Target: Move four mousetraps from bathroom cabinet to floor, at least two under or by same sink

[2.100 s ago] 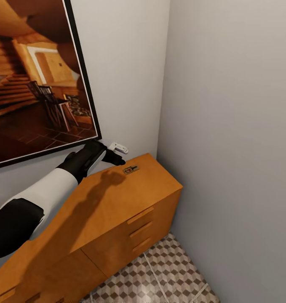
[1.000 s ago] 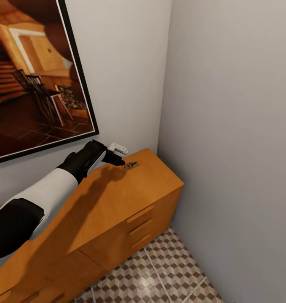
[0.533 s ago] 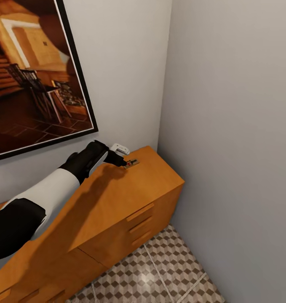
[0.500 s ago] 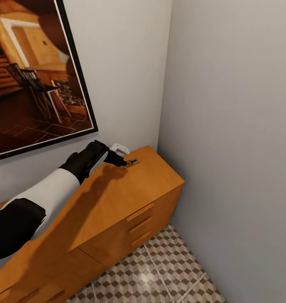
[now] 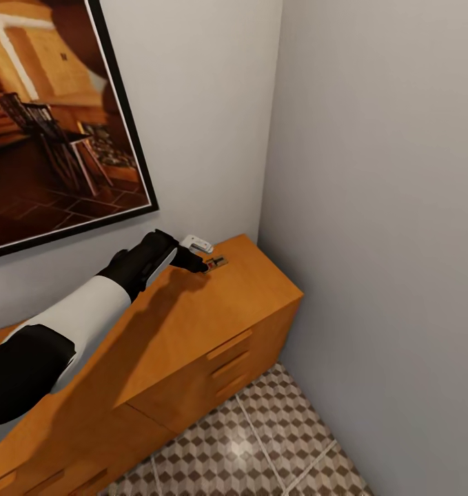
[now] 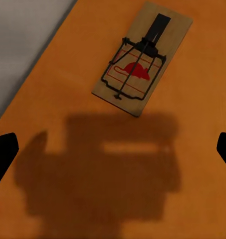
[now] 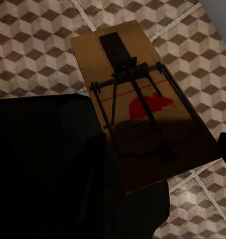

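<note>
Wooden mousetrap (image 6: 141, 57) flat on cabinet top (image 5: 213, 310); second mousetrap (image 7: 142, 112) above bathroom floor (image 7: 38, 45).

No legible text or labels.

The orange-brown cabinet (image 5: 213, 310) stands on the cube-patterned bathroom floor (image 5: 261, 448) in the wall corner and carries one mousetrap (image 5: 216, 262) lying flat on its top, toward one o'clock, near the far end by the back wall.

Illumination is even and soft – renders are sharp, no blur. The cabinet (image 5: 192, 324) top carries the arm's soft-edged shadow. Floor tiles (image 5: 251, 448) show slight glare.
</note>
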Tool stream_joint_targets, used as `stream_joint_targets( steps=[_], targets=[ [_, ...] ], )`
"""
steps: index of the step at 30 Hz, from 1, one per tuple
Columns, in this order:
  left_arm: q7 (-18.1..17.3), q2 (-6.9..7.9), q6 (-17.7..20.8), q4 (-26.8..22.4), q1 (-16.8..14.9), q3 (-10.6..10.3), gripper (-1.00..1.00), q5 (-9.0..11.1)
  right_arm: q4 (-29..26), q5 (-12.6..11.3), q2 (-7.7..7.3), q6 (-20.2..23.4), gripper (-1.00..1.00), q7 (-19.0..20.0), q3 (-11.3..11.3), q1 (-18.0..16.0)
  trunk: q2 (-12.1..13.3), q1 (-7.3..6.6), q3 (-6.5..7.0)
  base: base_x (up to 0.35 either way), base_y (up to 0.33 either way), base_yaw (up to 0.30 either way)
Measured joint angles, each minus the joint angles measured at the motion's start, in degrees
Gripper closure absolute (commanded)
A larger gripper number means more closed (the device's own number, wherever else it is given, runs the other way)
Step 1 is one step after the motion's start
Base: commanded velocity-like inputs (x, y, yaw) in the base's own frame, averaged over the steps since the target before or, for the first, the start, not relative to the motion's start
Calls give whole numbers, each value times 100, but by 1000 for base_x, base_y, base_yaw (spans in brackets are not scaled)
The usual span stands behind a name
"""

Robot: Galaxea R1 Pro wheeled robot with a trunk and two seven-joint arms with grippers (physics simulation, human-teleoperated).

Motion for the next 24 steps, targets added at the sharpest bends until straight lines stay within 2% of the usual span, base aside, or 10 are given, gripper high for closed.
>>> stream_joint_targets(
  steps=[6, 19, 24],
  targets=[
    [0, -3, 1, 0, 0, -1, -100, 1, 0, 0, 0, 0, 100, -23, 1, 2, 0, 0, -39, 111, 0, 0],
    [3, -12, -5, 43, 0, -12, -100, 5, 0, 0, 4, 0, 100, -27, 1, 0, 0, 0, -45, 11, 0, 0],
    [7, -48, -9, 121, -1, -23, -100, 11, 0, 0, 4, 0, 100, -27, 1, -1, -1, -2, -45, 141, 0, 0]
  ],
)
